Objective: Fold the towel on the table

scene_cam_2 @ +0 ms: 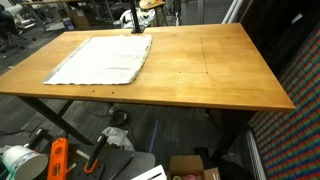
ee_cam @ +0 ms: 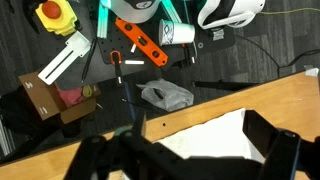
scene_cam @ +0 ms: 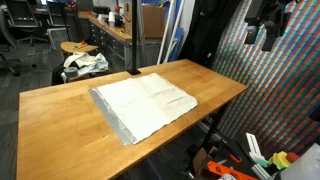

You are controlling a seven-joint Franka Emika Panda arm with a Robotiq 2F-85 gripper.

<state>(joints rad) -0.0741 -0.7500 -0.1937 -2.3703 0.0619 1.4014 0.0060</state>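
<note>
Wrist view, looking down past the gripper [ee_cam: 178,145] at a table edge and the floor beyond it. Two dark, blurred fingers [ee_cam: 272,142] fill the bottom of the view. They are spread wide apart, with nothing pinched between them.

Above the finger on the view's left sit a yellow box with a red push button [ee_cam: 50,14] and a white bar [ee_cam: 66,60] on a dark cart top, and an open cardboard box [ee_cam: 58,100] down on the floor. Above the gap between the fingers lie an orange tool [ee_cam: 140,42] and a crumpled grey bag [ee_cam: 166,95]. The light-brown wooden table [ee_cam: 292,98] runs as a slanted band just beyond the fingers. The towel [ee_cam: 208,138] shows as a white patch on it, in the gap between the fingers and nearer the finger on the view's right. The fingers do not touch the towel. Above that right-hand finger, a white rounded object [ee_cam: 230,12] sits beyond the table.

In an exterior view, a round wooden stool [scene_cam: 72,47] with a white-and-dark fabric bundle [scene_cam: 86,64] stands behind the table [scene_cam: 55,115]. The towel [scene_cam: 145,103] lies spread flat on the tabletop, greyer along one edge.

In an exterior view, the towel [scene_cam_2: 100,60] lies flat toward one end of the table [scene_cam_2: 220,70].
</note>
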